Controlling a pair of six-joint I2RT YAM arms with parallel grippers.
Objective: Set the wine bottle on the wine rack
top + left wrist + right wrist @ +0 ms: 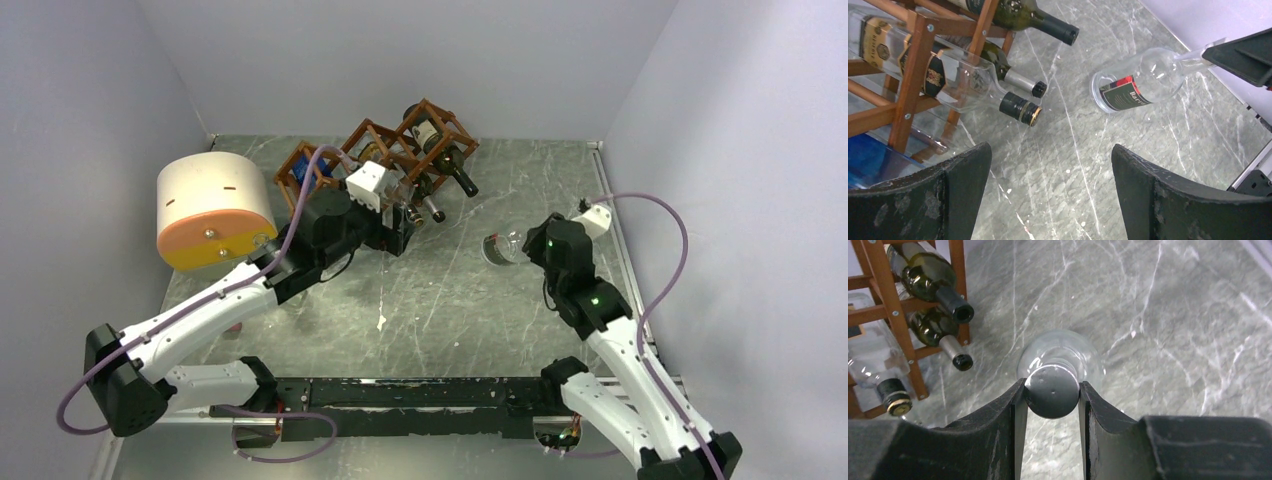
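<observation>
Bright, even overhead light; faint shadows; mild glare on clear bottle.

Pale lilac-white walls enclose a grey marble-patterned table veined with white.

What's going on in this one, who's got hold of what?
The right gripper is shut on the capped neck of a clear wine bottle, which is tilted with its neck held up off the marble table, well apart from the wine rack. The left gripper is open and empty, hovering near the rack's front. The rack already holds several other bottles; this one is not yet in it.
</observation>
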